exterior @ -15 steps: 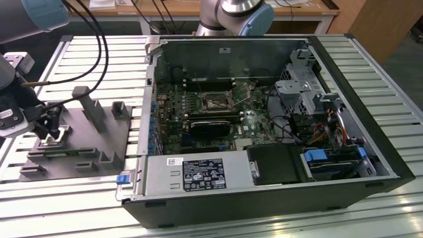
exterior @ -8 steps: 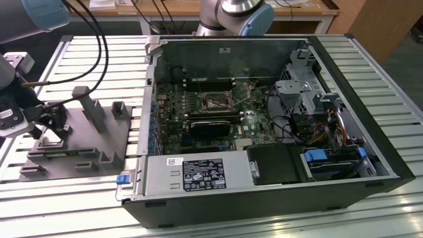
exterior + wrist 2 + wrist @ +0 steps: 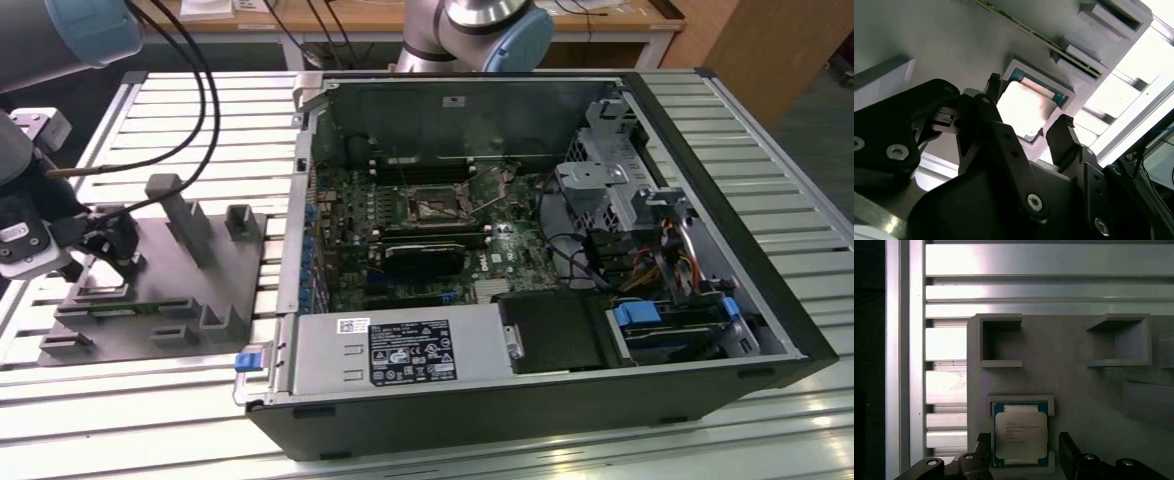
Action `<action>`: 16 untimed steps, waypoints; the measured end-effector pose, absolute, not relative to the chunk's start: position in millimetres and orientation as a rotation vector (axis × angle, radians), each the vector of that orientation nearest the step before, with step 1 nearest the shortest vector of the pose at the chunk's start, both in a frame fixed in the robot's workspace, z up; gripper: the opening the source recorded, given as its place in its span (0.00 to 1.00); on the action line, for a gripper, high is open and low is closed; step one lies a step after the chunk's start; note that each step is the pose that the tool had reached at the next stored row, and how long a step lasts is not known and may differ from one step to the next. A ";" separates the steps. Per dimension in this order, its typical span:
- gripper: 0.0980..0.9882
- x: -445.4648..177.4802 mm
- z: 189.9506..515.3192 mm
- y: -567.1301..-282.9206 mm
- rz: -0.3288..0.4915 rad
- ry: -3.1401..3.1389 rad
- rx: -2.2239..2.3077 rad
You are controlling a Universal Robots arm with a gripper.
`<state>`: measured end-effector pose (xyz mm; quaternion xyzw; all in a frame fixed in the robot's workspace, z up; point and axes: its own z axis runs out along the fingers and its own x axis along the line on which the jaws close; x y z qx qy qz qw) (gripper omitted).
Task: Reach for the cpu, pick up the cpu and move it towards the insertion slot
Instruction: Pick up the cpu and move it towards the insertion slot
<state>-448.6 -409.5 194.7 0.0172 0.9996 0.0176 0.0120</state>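
Noted the cpu (image 3: 1020,436) lying flat in a shallow framed recess of the grey fixture plate (image 3: 1079,385).

Seen square-on in the first wrist view: pale silver lid with rounded corners, small dark print across it, and a thin green border of substrate around the lid. Seen at a slant in the second wrist view: lid washed bright, with the recess walls standing up around it.

Found the gripper (image 3: 1024,452) wide, with one black finger to either side of the cpu. Observed a gap between each fingertip and the chip's edge in the first wrist view, so no hold on it.

Also logged in the first wrist view two square pockets (image 3: 1001,342) in the plate beyond the recess, nothing seated in them.

Placed the wider scene from the exterior view: gripper low over the fixture plate, which rests on the slatted metal table (image 3: 160,410) at the exterior view's left of the open computer case (image 3: 747,250). Located the insertion slot (image 3: 435,205) on the green board inside that case: dark square socket with a shiny frame, well apart from the gripper.
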 end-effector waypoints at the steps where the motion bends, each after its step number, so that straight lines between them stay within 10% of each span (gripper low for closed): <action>1: 0.62 -448.6 193.8 -409.4 0.055 3.117 0.053; 16: 0.62 -448.5 187.9 -406.4 0.056 3.117 0.039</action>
